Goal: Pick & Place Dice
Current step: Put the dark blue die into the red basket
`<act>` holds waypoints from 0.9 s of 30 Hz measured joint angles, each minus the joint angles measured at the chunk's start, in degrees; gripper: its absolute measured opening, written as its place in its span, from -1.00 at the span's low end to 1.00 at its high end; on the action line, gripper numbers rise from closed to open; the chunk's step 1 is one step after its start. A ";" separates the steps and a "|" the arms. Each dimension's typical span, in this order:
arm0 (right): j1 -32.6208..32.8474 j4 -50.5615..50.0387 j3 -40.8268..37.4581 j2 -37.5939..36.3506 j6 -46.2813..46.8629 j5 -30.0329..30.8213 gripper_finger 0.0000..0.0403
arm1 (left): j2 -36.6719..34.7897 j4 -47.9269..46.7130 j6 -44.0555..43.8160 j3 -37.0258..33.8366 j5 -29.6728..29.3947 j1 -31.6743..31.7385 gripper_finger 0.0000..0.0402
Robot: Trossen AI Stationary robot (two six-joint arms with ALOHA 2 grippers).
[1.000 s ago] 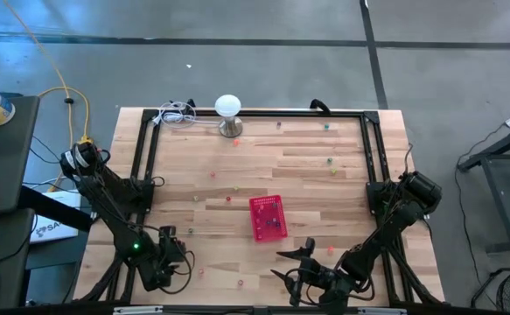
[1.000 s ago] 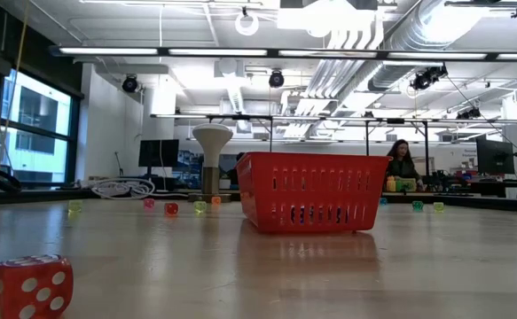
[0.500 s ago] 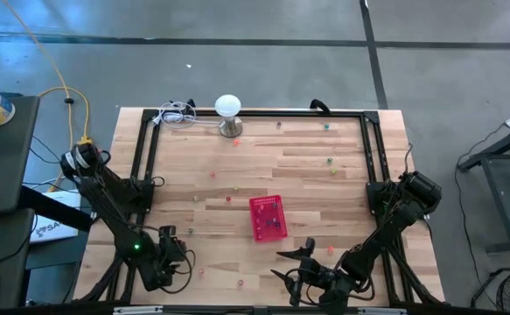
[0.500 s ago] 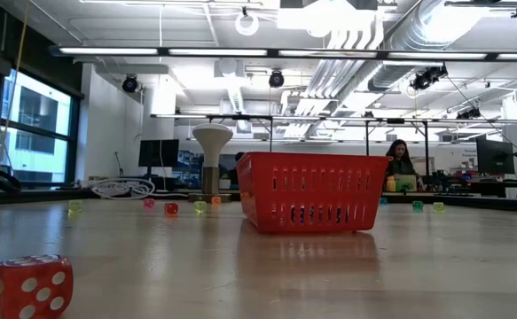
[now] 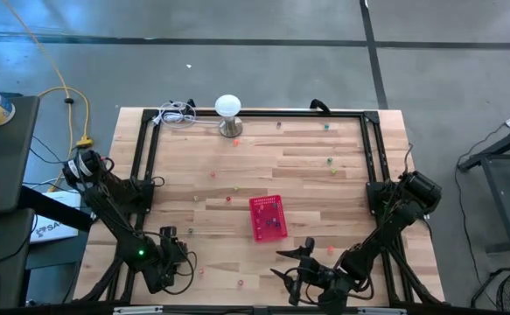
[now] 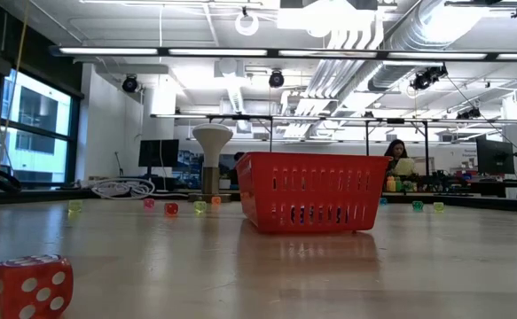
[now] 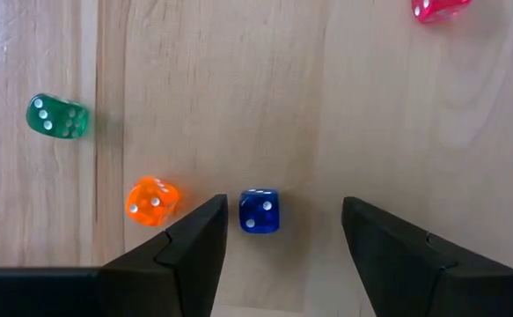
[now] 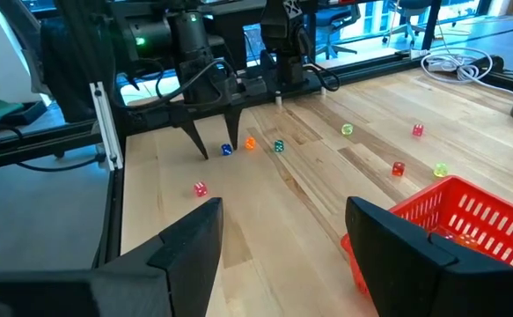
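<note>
In the high view the dice (image 5: 229,198) are only specks of colour on the wooden table (image 5: 307,166), too small to read, and the contents of the red basket (image 5: 268,217) at centre are hard to make out. The low view cuts a red die (image 6: 28,286) at the lower left edge, and a person (image 6: 397,164) right of centre is partly hidden behind the basket rim and a table frame. In the left wrist view a pink die (image 7: 438,8) is cropped by the top edge.

The left gripper (image 5: 171,248) sits at the lower left of the high view, low over the table. Its wrist view shows the two fingers (image 7: 190,255) spread wide and holding nothing; a blue die (image 7: 260,211) lies between them, close to the finger at the picture's left but not touching it. An orange die (image 7: 152,201) lies just outside that finger, and a green die (image 7: 57,117) sits farther off at the left.

The right gripper (image 5: 298,262) rests at the lower centre-right of the high view, its fingers (image 8: 190,251) parted and empty, pointing across the table toward the left arm. Other dice lie scattered across the table around the basket, and a white dome-topped lamp (image 5: 228,114) stands at the top edge.
</note>
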 joint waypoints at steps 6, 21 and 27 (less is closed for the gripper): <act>-0.41 -0.11 0.00 0.00 0.41 -1.60 0.15 | 0.18 0.27 0.00 0.00 0.27 0.00 -0.10; -0.39 -0.06 0.00 0.00 0.46 -1.63 0.15 | 2.07 1.21 0.49 0.13 0.08 0.65 -0.79; -0.69 -0.05 0.00 0.00 0.48 -1.43 0.15 | 1.36 1.77 10.58 3.45 -0.50 5.66 -0.77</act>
